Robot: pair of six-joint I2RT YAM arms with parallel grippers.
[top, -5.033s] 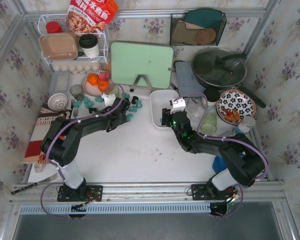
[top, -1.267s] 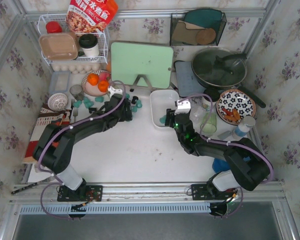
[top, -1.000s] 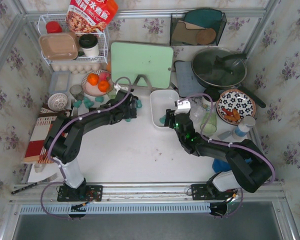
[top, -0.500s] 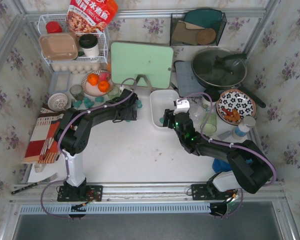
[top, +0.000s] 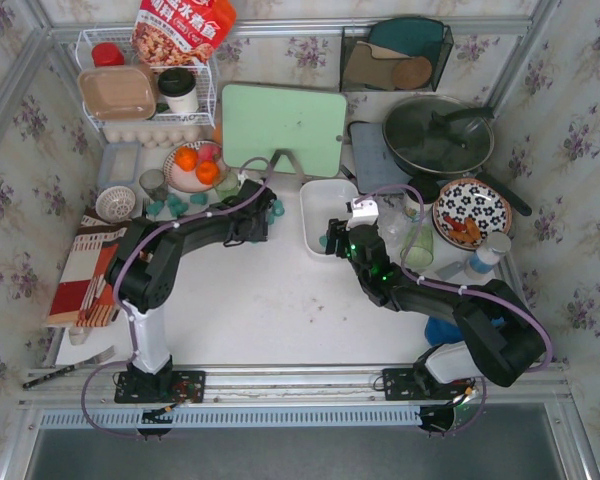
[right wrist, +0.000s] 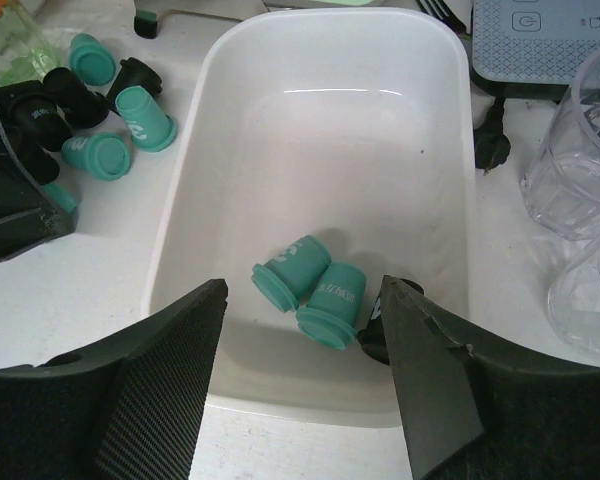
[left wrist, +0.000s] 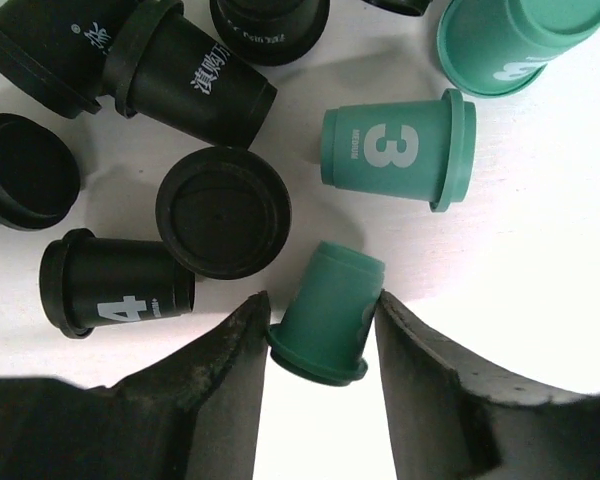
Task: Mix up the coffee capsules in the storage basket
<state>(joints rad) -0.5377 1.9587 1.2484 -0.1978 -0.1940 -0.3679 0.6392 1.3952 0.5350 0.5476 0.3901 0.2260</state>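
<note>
A: What's the left gripper (left wrist: 322, 305) doing?
B: It's sitting low over the tabletop (left wrist: 540, 250), left of the storage basket (top: 330, 198). Its fingers (left wrist: 230, 370) are closing around a teal capsule (left wrist: 330, 322), one on each side, but it's not clamping that one yet.
A: How's that capsule lying?
B: On its side as far as I can tell, with the rim end toward the wrist and the narrow end away. It's on the table, not in the basket.
A: Anything crowding it?
B: Yes, loose ones just beyond it. An upright black capsule (left wrist: 223, 212) is standing close against it. A black capsule marked 4 (left wrist: 115, 297) is lying just beside the left finger. A teal capsule marked 3 (left wrist: 395, 150) is lying a bit further out. More black ones are lying behind those.
A: Right gripper (right wrist: 305, 295)?
B: Jaws are standing wide apart and gripping nothing. It's hovering at the near end of the basket.
A: What's sitting in the basket?
B: Two teal capsules (right wrist: 292, 270) are lying side by side and touching at the near end. A half-hidden black capsule (right wrist: 372, 338) is peeking out next to them, behind the right finger.
A: And the others?
B: The loose capsules (right wrist: 143, 118) are lying on the table between the basket and the oranges (top: 186, 158).
</note>
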